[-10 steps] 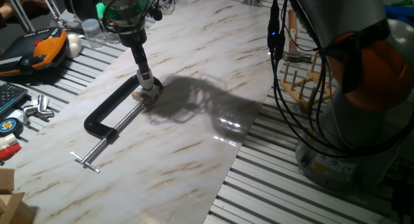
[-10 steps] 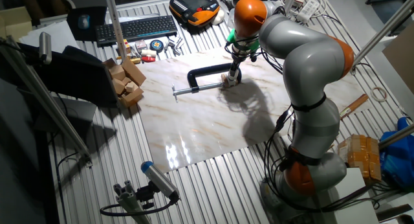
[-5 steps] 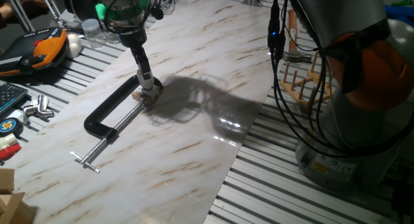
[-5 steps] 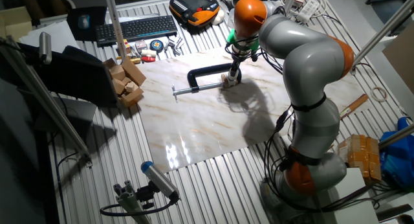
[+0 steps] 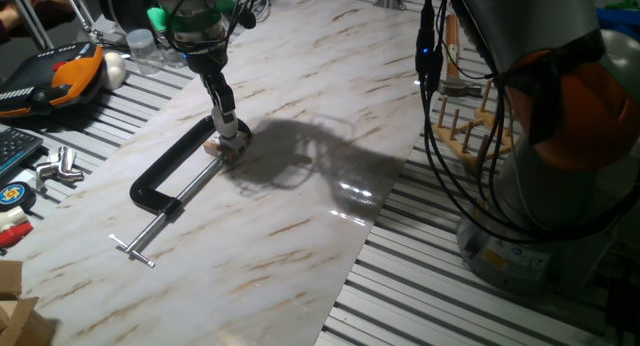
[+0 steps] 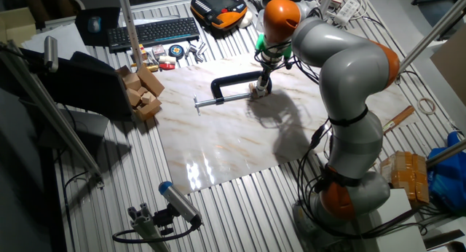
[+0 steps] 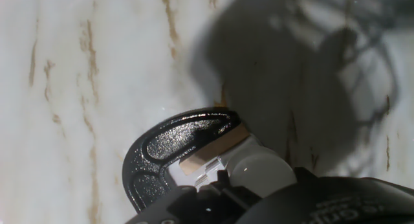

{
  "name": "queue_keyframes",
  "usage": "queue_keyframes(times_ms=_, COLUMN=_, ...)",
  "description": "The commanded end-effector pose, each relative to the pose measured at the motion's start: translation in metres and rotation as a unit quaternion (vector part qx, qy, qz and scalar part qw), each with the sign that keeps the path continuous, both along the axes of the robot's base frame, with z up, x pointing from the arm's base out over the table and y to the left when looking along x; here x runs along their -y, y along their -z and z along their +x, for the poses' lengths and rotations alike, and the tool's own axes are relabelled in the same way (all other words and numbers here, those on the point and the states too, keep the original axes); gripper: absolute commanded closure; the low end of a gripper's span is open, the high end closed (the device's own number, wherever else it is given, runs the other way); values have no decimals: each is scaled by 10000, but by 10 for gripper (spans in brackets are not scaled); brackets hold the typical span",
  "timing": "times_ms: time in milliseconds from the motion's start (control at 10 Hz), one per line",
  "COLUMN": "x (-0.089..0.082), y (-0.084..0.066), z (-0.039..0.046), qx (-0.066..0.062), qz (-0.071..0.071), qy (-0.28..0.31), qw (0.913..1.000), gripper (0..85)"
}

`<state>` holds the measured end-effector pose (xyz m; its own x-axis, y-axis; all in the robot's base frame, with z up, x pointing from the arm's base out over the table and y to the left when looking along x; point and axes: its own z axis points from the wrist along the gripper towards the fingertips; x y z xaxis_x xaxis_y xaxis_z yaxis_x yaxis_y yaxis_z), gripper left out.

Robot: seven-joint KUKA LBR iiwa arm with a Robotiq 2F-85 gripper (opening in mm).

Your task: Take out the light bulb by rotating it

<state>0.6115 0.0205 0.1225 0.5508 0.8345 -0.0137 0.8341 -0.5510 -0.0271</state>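
Observation:
The light bulb [image 7: 260,169] is a small frosted white globe seated in a tan wooden block [image 7: 211,152], which the jaws of a black C-clamp [image 7: 169,146] grip on the marble board. My gripper [image 5: 232,132] reaches straight down onto the block [image 5: 220,149], with its fingers closed around the bulb. In the hand view the gripper's dark body [image 7: 278,204] covers the bulb's lower part and its base. From the other fixed view, the gripper [image 6: 260,87] stands at the clamp's [image 6: 227,83] right end.
The clamp's screw bar and T-handle [image 5: 135,248] stretch toward the board's front left. An orange-black pendant [image 5: 68,72], a white egg-like thing [image 5: 115,70] and a clear cup [image 5: 143,50] lie at the back left. A wooden rack [image 5: 466,124] stands right of the board [image 5: 300,226].
The hand has turned slightly about its own axis, and the cables at its top have shifted. The gripper stays at the same spot on the block.

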Motion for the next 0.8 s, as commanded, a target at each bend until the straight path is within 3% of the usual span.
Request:
queue_keyframes(times_ms=0, x=-1, y=1, z=-1, qx=0, qz=7, qy=-60, qw=10000, gripper=850)
queue_keyframes(times_ms=700, x=-1, y=5, z=-2, qx=19, qz=52, qy=-551, qw=9985, gripper=850)
